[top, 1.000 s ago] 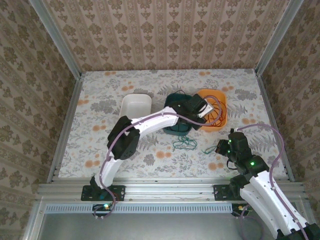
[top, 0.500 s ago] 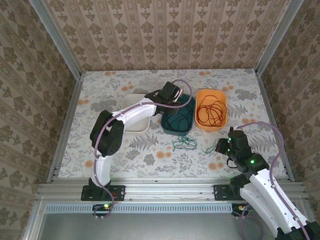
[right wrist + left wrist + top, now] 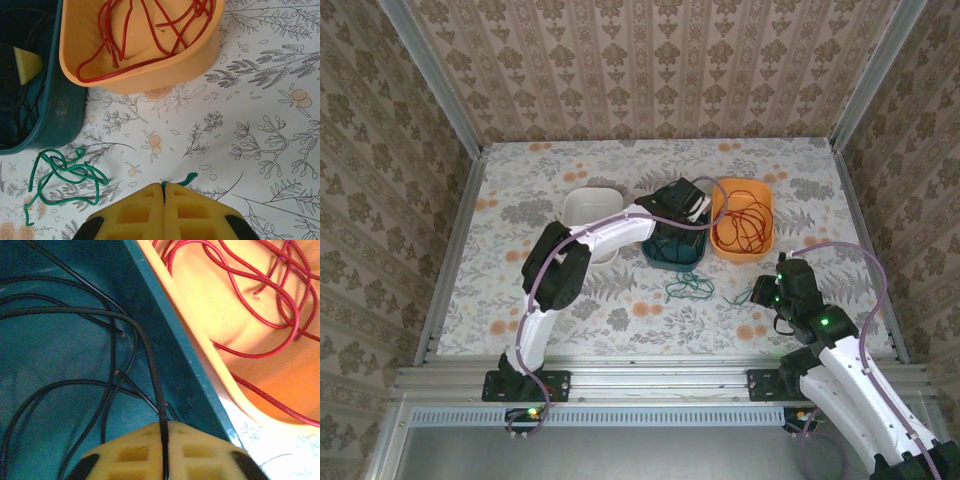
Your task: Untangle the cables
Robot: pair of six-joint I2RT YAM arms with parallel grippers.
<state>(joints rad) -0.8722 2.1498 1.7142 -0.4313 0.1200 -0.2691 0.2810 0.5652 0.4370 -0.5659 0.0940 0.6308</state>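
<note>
we judge the black cable (image 3: 150,355), clamped by the left tool (image 3: 162,450) in the teal tray (image 3: 175,370), the green cable (image 3: 70,172) on the surface (image 3: 260,100) by the closed right tool (image 3: 164,200), and the red cable (image 3: 252,355) in the orange tray (image 3: 165,75) light, limp, snag-prone, best pinched near an end.

A black cable (image 3: 150,355) is pinched between the left gripper's (image 3: 164,460) yellow pads (image 3: 130,455) over a teal tray (image 3: 50,355); a red cable (image 3: 250,354) is coiled in the adjoining orange tray (image 3: 280,370).
</note>
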